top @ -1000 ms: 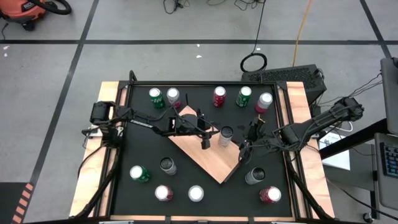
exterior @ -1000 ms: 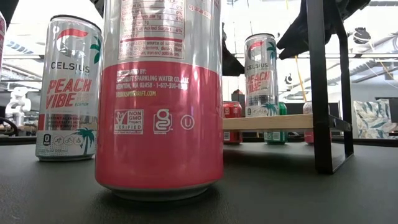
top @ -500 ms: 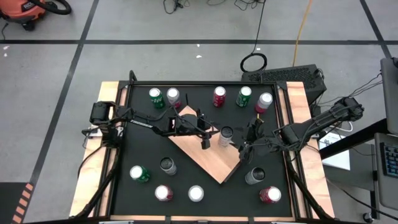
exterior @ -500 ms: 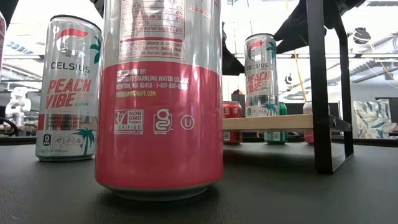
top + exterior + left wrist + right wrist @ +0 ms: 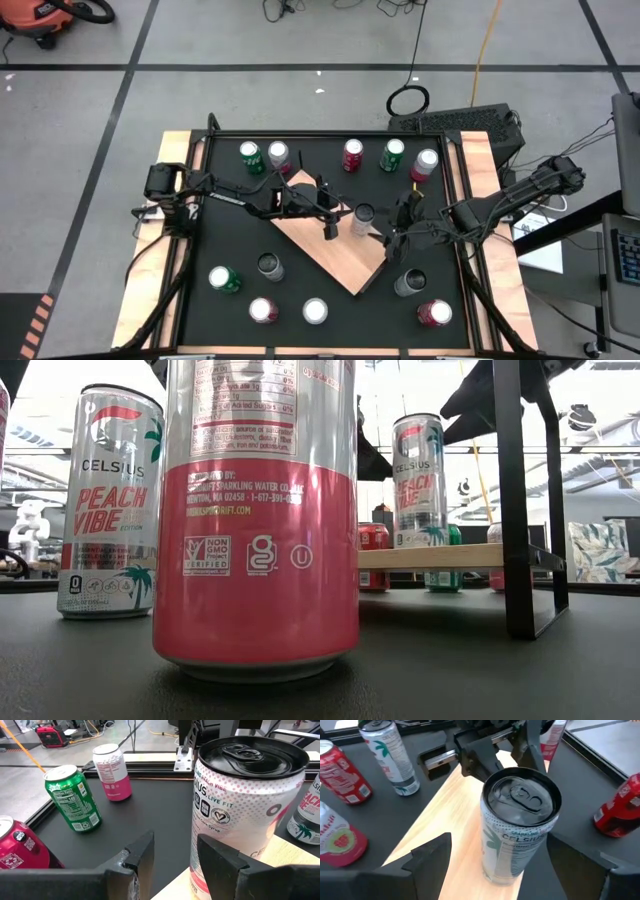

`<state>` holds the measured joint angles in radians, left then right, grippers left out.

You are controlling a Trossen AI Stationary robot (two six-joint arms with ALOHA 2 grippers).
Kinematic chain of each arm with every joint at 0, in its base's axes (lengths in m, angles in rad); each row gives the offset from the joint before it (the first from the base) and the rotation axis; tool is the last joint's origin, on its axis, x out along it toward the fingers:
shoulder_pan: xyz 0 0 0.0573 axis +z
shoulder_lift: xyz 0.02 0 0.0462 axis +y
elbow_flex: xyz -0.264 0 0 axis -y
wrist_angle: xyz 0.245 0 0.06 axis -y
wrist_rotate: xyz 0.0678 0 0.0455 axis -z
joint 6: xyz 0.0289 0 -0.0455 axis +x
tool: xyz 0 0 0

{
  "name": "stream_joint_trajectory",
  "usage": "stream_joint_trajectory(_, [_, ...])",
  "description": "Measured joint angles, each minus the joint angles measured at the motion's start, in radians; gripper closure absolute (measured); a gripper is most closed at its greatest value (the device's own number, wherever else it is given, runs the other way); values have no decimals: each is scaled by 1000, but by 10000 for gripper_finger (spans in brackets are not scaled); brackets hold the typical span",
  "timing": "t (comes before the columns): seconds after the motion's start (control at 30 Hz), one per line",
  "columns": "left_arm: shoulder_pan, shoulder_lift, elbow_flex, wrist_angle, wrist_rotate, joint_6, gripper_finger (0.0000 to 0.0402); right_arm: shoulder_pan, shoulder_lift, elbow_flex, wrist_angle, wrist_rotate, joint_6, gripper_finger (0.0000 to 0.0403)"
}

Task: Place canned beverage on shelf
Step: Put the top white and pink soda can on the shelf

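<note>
The shelf point(image 5: 335, 250) sits mid-frame in the high view, turned like a diamond on the black table point(image 5: 300, 300). A silver can point(image 5: 363, 218) stands upright on its upper right part. In the low view this can point(image 5: 419, 480) stands on the raised board at centre right, behind a big pink can point(image 5: 260, 520) up front.

The right gripper point(image 5: 392, 226) hovers just right of the silver can. Its fingers point(image 5: 427, 857) are spread wide on either side of the can point(image 5: 520, 825), apart from it.

The left gripper point(image 5: 327, 212) is over the shelf's upper left part, left of the can. Its fingers point(image 5: 142, 857) stand partly apart and hold nothing, with a dotted can point(image 5: 245, 805) just beside one of them. A green can point(image 5: 72, 797) stands farther off.
</note>
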<state>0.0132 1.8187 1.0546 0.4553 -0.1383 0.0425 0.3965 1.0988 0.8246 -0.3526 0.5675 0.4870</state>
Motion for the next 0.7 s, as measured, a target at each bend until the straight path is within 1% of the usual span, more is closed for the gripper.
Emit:
stream_joint_trajectory(0.13, [0, 0, 0, 0, 0, 0, 247, 0, 0, 0, 12, -23, -2, 101])
stream_joint_trajectory(0.5, [0, 0, 0, 0, 3, 1, 247, 0, 0, 0, 11, -23, -15, 101])
stream_joint_trajectory(0.63, [0, -22, -2, -29, -35, 16, 247, 0, 0, 0, 10, -23, -17, 101])
stream_joint_trajectory(0.7, [0, -42, -1, -46, -38, 16, 247, 2, 0, 0, 6, -23, -13, 101])
